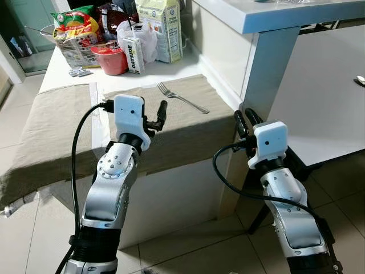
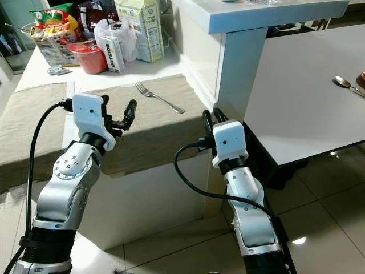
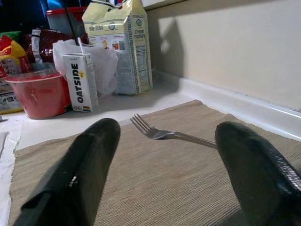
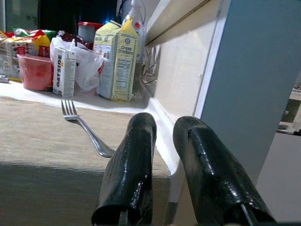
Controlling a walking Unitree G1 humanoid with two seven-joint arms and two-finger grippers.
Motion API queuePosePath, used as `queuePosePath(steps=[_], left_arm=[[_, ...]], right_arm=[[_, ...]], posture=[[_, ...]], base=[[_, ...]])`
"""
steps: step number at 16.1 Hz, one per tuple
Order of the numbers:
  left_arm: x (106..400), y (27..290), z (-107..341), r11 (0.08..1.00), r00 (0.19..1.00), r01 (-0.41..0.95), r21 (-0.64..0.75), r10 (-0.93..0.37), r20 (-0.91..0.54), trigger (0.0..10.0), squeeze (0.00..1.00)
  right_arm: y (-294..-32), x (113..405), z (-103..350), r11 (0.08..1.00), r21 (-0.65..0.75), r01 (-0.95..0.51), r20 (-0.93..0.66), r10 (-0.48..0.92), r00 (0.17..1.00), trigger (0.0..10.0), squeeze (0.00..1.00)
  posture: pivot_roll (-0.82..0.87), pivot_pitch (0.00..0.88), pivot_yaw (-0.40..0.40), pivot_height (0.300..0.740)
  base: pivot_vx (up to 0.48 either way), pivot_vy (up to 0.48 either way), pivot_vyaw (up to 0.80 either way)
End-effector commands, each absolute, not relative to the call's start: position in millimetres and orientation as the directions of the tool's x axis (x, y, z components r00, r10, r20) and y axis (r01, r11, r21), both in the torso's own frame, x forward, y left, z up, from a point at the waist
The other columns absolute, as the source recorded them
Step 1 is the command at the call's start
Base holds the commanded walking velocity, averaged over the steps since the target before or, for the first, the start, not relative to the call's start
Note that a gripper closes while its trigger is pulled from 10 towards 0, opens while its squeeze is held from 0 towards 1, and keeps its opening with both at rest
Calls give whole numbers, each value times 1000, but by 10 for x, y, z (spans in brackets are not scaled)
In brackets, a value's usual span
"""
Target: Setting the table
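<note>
Right gripper: raised at the near right corner of the counter, just beside the grey-blue post. Fingers stand close together with a narrow gap; they hold nothing. It is set off to the side, probably in reserve so the other arm has room to work.
Left gripper: raised over the near part of the placemat, pointing toward the far side. Jaws stand wide apart and hold nothing. In the left wrist view the fork lies between the two fingers, farther on; the spread and line-up suggest an approach for a pick.
Placemat: beige woven cloth laid flat on the counter, its near edge hanging over the front. It marks the place setting, which is the likely reason the fork rests on it.
Second cloth: same material, to the left of the placemat, also draped over the near edge.
Fork: task item. It lies flat on the far part of the placemat, well apart from both grippers. Silver metal, four tines, slim handle. Tines point far-left; handle runs near-right.
Far clutter: a small carton, a red bowl, a cracker box and snack bags stand on the white counter beyond the placemat, grouped clear of the setting.
Spoon: lies on the white table to the far right.
</note>
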State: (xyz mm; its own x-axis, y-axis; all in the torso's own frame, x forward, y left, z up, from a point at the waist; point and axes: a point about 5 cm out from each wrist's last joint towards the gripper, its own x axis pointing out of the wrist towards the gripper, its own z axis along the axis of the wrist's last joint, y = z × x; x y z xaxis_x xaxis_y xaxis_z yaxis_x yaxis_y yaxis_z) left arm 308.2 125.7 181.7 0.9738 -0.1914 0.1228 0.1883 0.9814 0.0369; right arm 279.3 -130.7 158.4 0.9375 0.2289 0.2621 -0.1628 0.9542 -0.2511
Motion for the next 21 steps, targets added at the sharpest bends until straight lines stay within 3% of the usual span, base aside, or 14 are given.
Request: queuePosePath(steps=[1, 8, 13, 15, 21], left_arm=[[3117, 1270, 1842, 982, 974, 181, 54, -187, 126, 0, 0], [3101, 1283, 1746, 973, 970, 227, 41, -230, 74, 0, 0], [3188, 1313, 1776, 967, 966, 237, 95, -245, 79, 0, 0], [3280, 1303, 1830, 965, 964, 239, 110, -249, 88, 0, 0], [3405, 1282, 1924, 957, 954, 260, 132, -276, 118, 0, 0]], right_arm=[[-1298, 2799, 1592, 954, -252, -161, 263, 227, 938, 10000, 0], [-1479, 2668, 1503, 971, -215, -105, 215, 152, 965, 10000, 0], [-1770, 2181, 1279, 968, -210, -141, 72, 159, 985, 10000, 0], [-1850, 1992, 1160, 940, -282, -191, 25, 206, 978, 10000, 0], [-1932, 1933, 1162, 952, -259, -162, 15, 172, 985, 10000, 0]], posture=[[-160, 0, 83, 740], [-172, 3, 101, 740], [-210, 12, 114, 740], [-218, 11, 118, 740], [-220, 13, 120, 740]], base=[[0, 0, 0], [0, 0, 0], [0, 0, 0], [0, 0, 0], [0, 0, 0]])
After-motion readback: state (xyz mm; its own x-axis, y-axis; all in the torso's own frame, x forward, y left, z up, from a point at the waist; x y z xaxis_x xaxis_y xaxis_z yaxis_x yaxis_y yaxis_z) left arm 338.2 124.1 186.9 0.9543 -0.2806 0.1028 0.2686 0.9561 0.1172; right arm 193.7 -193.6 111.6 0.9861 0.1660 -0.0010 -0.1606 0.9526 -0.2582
